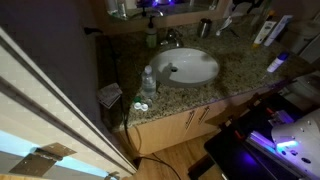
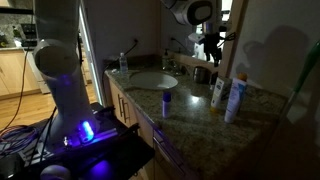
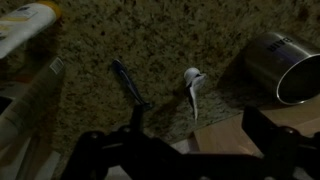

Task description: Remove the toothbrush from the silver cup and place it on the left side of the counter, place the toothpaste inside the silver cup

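In the wrist view the silver cup stands at the right on the speckled granite counter, its dark mouth showing nothing inside. A white tube lies flat on the counter just left of the cup. My gripper is open and empty, above the back of the counter and near that tube. Two more tubes stand at the left; which of the three is the toothpaste I cannot tell. In both exterior views the gripper hovers beside the cup.
A dark razor-like thing lies left of the flat white tube. The white sink is in the middle of the counter, with a green soap bottle behind it and a clear bottle beside it. Upright tubes stand near the counter's edge.
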You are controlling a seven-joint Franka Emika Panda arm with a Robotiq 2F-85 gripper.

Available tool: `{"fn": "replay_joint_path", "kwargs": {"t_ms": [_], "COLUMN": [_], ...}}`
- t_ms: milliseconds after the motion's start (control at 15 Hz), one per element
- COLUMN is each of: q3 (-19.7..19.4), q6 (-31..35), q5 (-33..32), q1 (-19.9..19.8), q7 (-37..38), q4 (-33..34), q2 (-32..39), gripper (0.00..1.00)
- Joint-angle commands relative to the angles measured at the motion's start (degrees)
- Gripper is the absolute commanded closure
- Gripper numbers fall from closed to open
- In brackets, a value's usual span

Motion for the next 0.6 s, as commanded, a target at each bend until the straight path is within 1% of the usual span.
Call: {"fn": "replay_joint_path", "kwargs": {"t_ms": [0,133,267,533], "q3": [0.2,0.9,1.0,2.1], "q6": [5.2,9.0,13.4,18.6], "q5": [-1.2,1.1,1.8,4.3], "q1": [0.0,-0.8,-1.0,-1.5], "q7": [1.1,-0.1,0.2,0.9], "q4": [-1.2,-1.5,-1.7,-1.1], "q2": [2.2,3.8,5.9,9.6], "gripper": [0.0,0.0,0.0,0.0]}}
